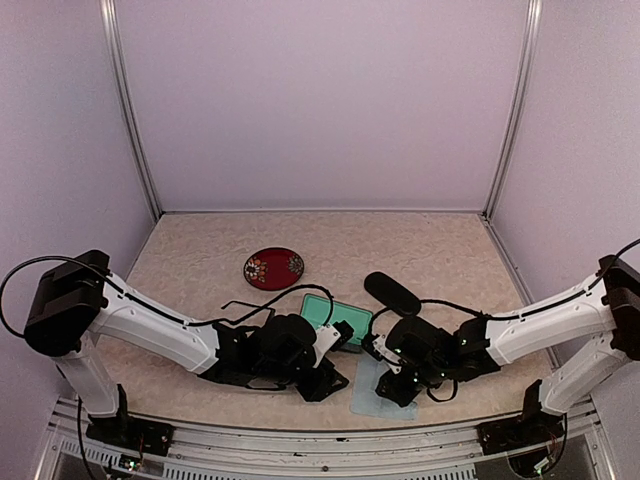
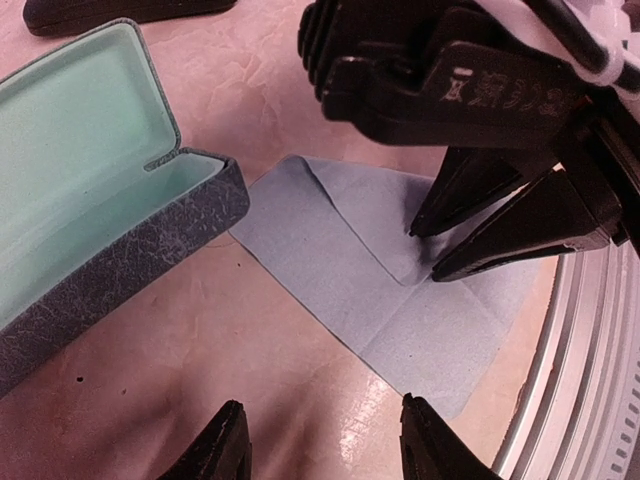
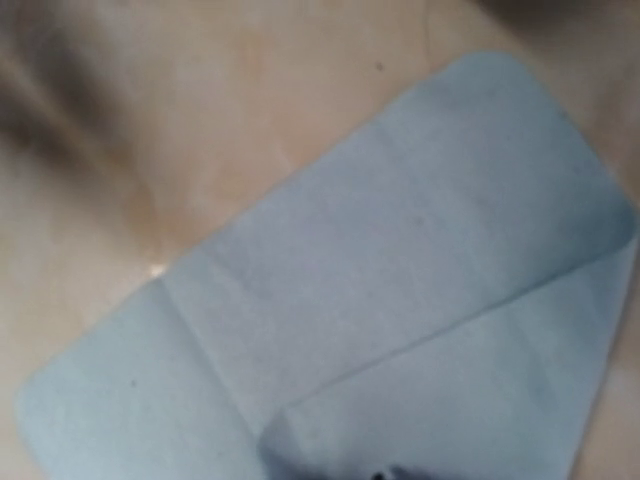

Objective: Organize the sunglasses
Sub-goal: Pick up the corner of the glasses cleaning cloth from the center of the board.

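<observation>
Where the bench (image 2: 150,380) runs nearest to us, the left tool (image 2: 322,420) hangs low over it, its two fingers spread wide with nothing between them. Just beyond it a blue-grey cloth (image 2: 340,270) lies flat on the bench beside the metal rail (image 2: 590,380) at the near edge. One corner of the cloth is turned over and a soft crease runs across it.

We see the right tool (image 2: 425,253) set on that cloth from above, its fingertips touching the fabric at the crease and nearly together. Whether they pinch a fold we cannot tell. The right wrist view gives us only blurred cloth with its folded corner.

Just beside the cloth, on the left arm's side, an open case (image 2: 150,240) rests with its lid laid back. It is blue-grey outside and lined pale green.

Of the sunglasses we make out no clear shape. From above, a thin black line (image 1: 245,302) bends beside the left arm's wrist, left of the open case. It may be a frame, but we cannot tell.

Farther back, right of the open case, a black case (image 1: 392,293) lies closed and slantwise. Farthest of all, left of centre, sits a round red dish (image 1: 273,268) with a small pattern on it.
</observation>
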